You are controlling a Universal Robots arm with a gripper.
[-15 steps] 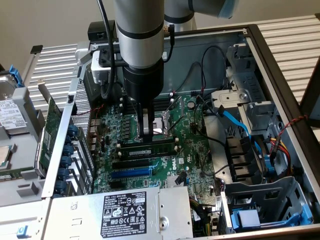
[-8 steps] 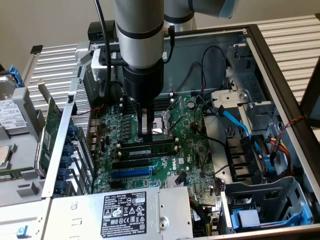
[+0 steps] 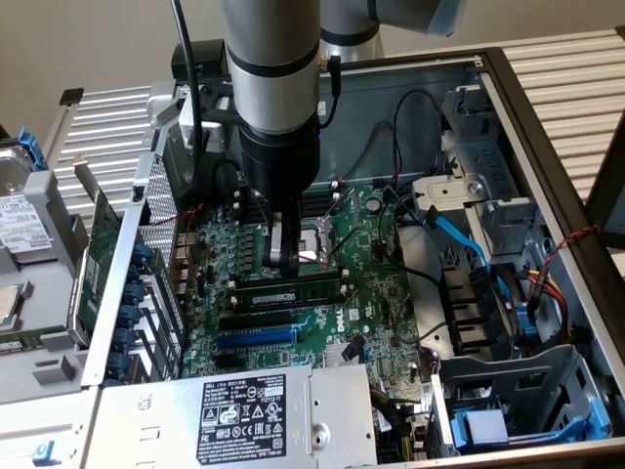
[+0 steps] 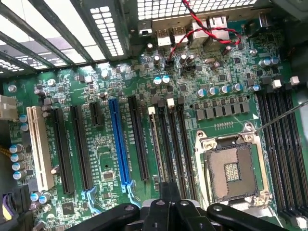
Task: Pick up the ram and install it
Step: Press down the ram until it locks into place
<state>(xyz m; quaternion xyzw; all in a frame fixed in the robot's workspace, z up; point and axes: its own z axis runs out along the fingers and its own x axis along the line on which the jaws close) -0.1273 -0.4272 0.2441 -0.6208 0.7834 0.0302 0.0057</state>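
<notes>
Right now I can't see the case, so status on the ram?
Gripper shut, low over motherboard. Ram seated in slot just below it. Nothing in the way.

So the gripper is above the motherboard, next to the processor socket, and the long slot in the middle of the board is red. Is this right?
Not fully. That long slot is blue, not red, as the wrist view shows. The rest holds: the gripper is above the motherboard, next to the processor socket.
</notes>
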